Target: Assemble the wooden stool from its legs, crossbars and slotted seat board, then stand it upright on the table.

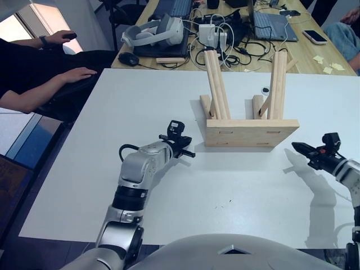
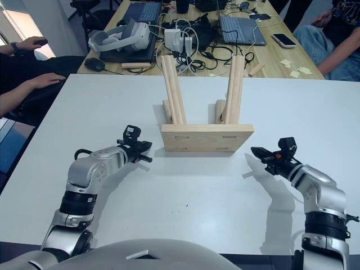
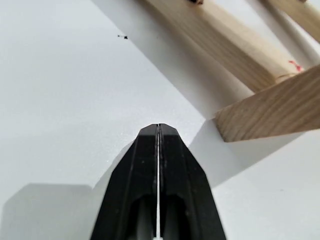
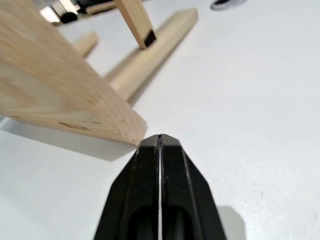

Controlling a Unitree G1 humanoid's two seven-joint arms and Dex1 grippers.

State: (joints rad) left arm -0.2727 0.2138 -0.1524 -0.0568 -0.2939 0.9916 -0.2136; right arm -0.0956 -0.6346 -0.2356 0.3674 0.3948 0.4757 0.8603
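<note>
The wooden stool (image 1: 251, 133) lies tipped on its side in the middle of the white table (image 1: 112, 185). Its seat board (image 2: 206, 136) stands on edge facing me, and its legs (image 1: 216, 84) (image 1: 277, 84) point away. My left gripper (image 1: 191, 153) is shut and empty, just off the board's left corner (image 3: 270, 112); in the left wrist view its tip (image 3: 158, 127) stays a short gap from the wood. My right gripper (image 1: 295, 147) is shut and empty beside the board's right corner (image 4: 55, 90), with its tip (image 4: 160, 137) close to the corner.
A small dark round object (image 1: 264, 90) lies on the table just past the far end of the stool's lower right leg. Behind the table, a wooden desk (image 1: 315, 59) holds laptops, a headset (image 1: 152, 31), a mouse and cables. A person's arms (image 1: 50, 84) rest at the far left.
</note>
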